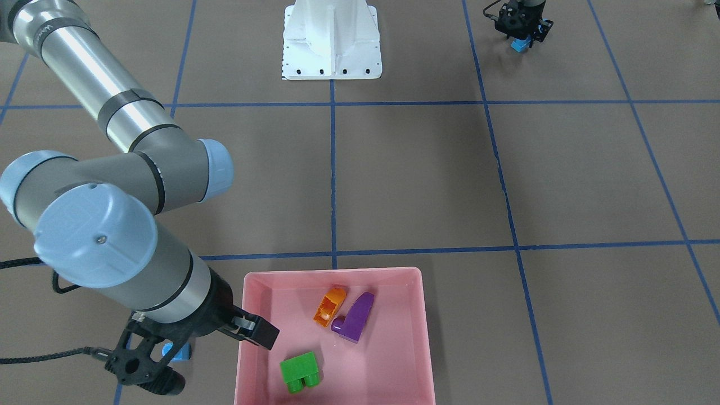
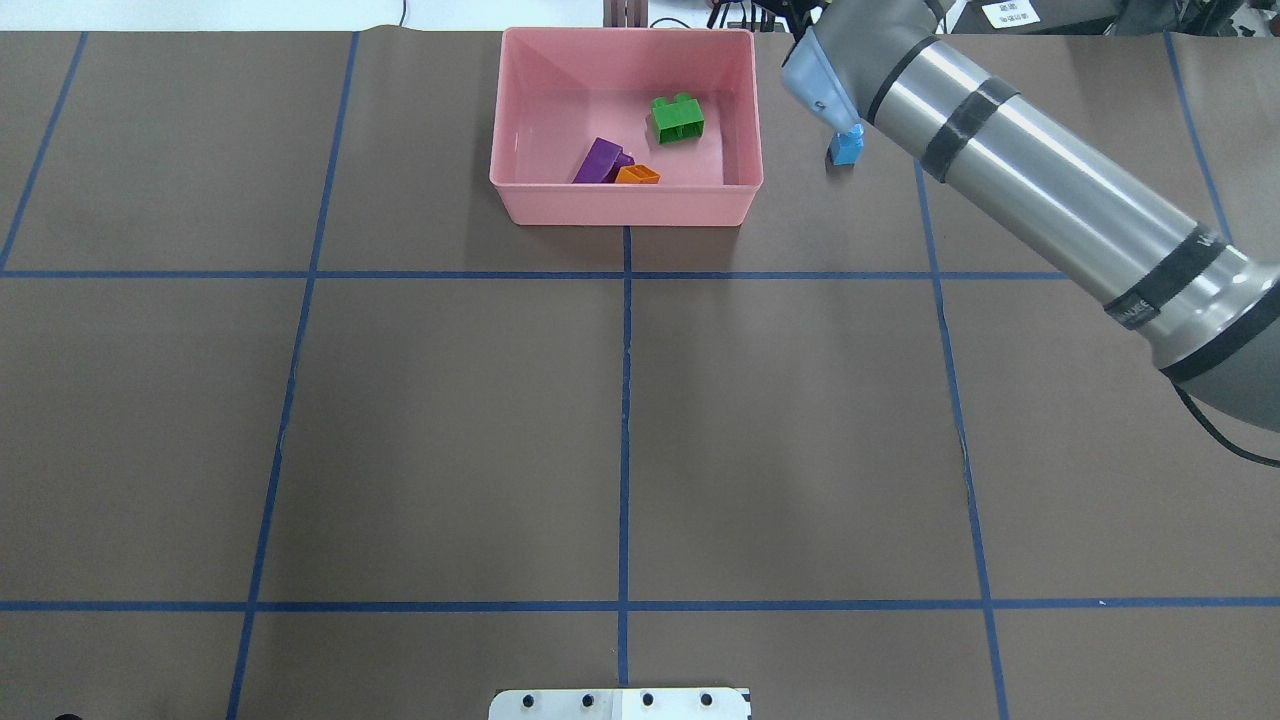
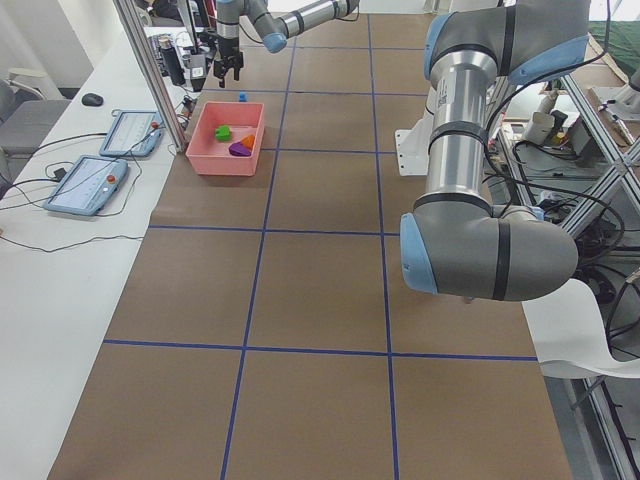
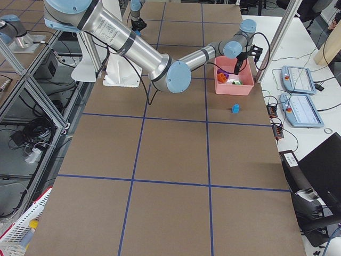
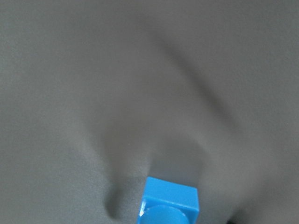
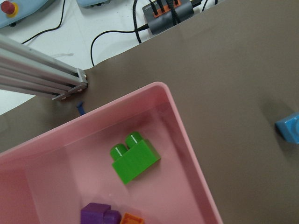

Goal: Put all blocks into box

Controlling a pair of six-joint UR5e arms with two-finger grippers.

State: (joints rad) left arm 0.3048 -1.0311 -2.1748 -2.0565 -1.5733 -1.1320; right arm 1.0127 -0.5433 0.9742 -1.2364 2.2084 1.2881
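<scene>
The pink box (image 2: 520, 205) stands at the table's far edge and holds the orange brick (image 2: 637, 175), the purple sloped brick (image 2: 598, 160) and the green two-stud brick (image 2: 677, 119). The small blue brick (image 2: 846, 147) stands on the table just right of the box; it also shows in the right wrist view (image 6: 289, 128). My right gripper (image 1: 152, 379) hovers high over the box and looks open and empty. My left gripper (image 1: 523, 34) is far off near the robot base, still open but closing on another blue brick (image 1: 520, 45), which also shows in the left wrist view (image 5: 169, 205).
The white robot base (image 1: 332, 50) stands at mid-table on the robot's side. Past the table's far edge are an aluminium post (image 6: 42, 74), a cable box (image 6: 170, 11) and two tablets (image 3: 100, 180). My right arm (image 2: 1050, 200) stretches across the far right of the table.
</scene>
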